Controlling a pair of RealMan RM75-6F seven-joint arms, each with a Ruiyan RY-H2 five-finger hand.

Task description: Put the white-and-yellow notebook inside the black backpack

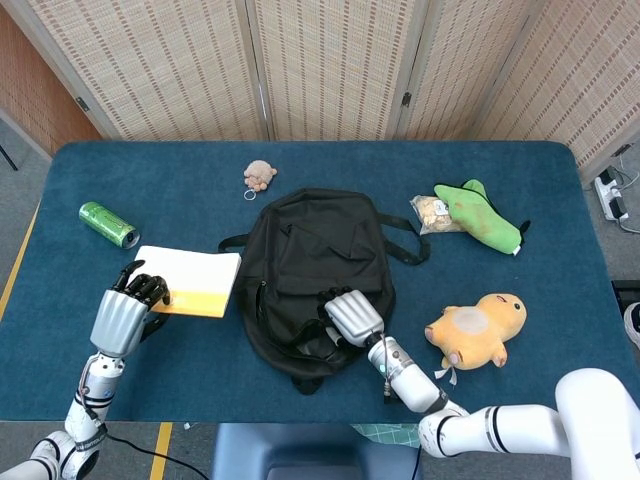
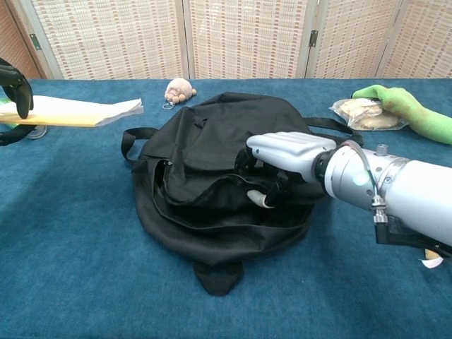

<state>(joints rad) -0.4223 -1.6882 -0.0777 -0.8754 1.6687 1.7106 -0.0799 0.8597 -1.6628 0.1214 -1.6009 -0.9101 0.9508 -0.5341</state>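
The black backpack [image 1: 312, 280] lies flat near the middle of the blue bench [image 1: 530, 350], its straps toward the far edge and its bottom loop toward the near edge. The right robot hand [image 1: 345, 315] rests on the near part of the pack; in the chest view its fingers [image 2: 256, 157] curl over the upper flap of fabric and grip it, lifting the flap so that a dark gap shows along the zipper line beneath. The thumb tip shows pale just under the flap.

The white-and-yellow notebook [image 1: 190, 282] sits toward the left edge of the bench, just beside the backpack but apart from it. The left robot hand [image 1: 125, 315] grasps its near-left corner, dark fingers lying over the top cover. In the chest view the notebook [image 2: 70, 111] is held off the bench surface, roughly level, with its free end pointing toward the pack.

A green can [image 1: 108, 225] lies on its side near the left edge, farther back than the notebook. A small tan plush keychain [image 1: 259, 177] lies just beyond the top of the backpack. Toward the right side, a green plush toy [image 1: 482, 218] rests against a clear packet of snacks [image 1: 432, 212], and an orange plush duck [image 1: 475, 330] lies nearer the front edge, right of the pack. Woven folding screens [image 1: 330, 65] stand behind the far edge of the bench.
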